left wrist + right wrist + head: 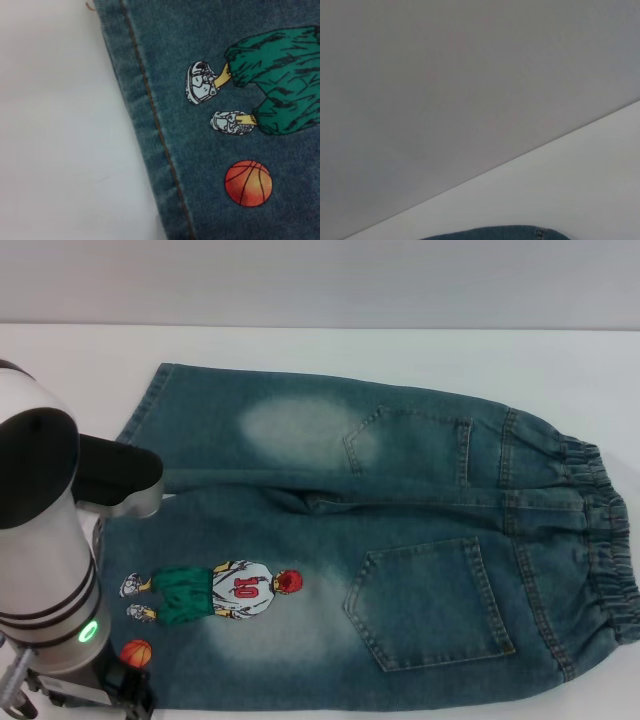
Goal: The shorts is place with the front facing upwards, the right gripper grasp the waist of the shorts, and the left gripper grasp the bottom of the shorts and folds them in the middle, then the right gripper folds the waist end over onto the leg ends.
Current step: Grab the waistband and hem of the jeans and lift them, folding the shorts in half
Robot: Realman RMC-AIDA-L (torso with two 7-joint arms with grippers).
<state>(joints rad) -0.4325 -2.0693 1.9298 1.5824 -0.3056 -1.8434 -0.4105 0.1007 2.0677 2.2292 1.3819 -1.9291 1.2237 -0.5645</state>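
Denim shorts [380, 540] are lying spread flat on a white bench [60, 370] — the left arm is hanging over their leg ends [135, 540].

The waist [605, 540] is sitting at the robot's right, its gathered band ruffled; the hemmed cuffs are pointing left. The left tool [125, 690] is showing at the near cuff, just beside the printed orange ball [248, 183] and the cartoon player [215, 590] — whether it is gaping or closed cannot be told. The right tool is out of sight; its wrist camera is catching only a sliver of denim on the bench.
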